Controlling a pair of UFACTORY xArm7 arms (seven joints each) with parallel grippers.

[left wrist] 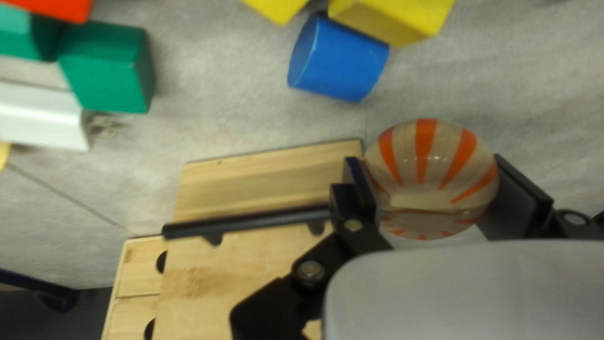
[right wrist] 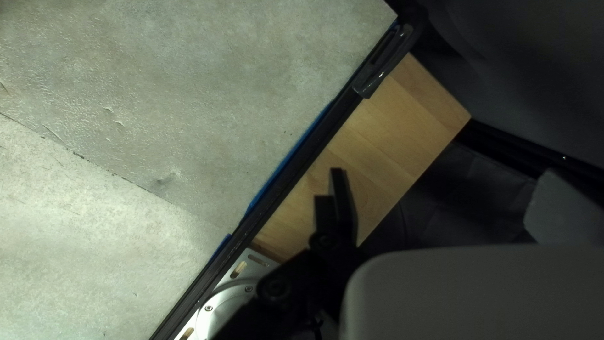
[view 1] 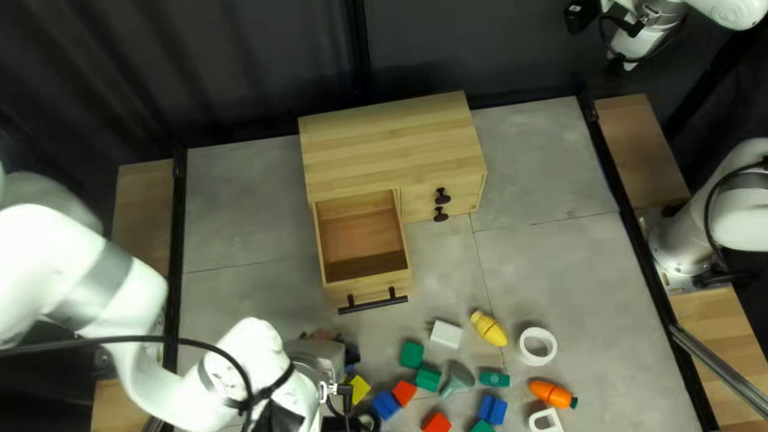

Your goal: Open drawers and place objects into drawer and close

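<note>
Striped ball point(left wrist: 434, 170), clasped between fingers point(left wrist: 519, 195), left gripper point(view 1: 324, 348)

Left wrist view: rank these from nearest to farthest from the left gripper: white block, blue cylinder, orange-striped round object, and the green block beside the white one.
1. Orange-striped round object: held in the left gripper.
2. Blue cylinder: just ahead of the fingers.
3. Green block: well off to one side.
4. White block: same side, beyond the green.
</note>
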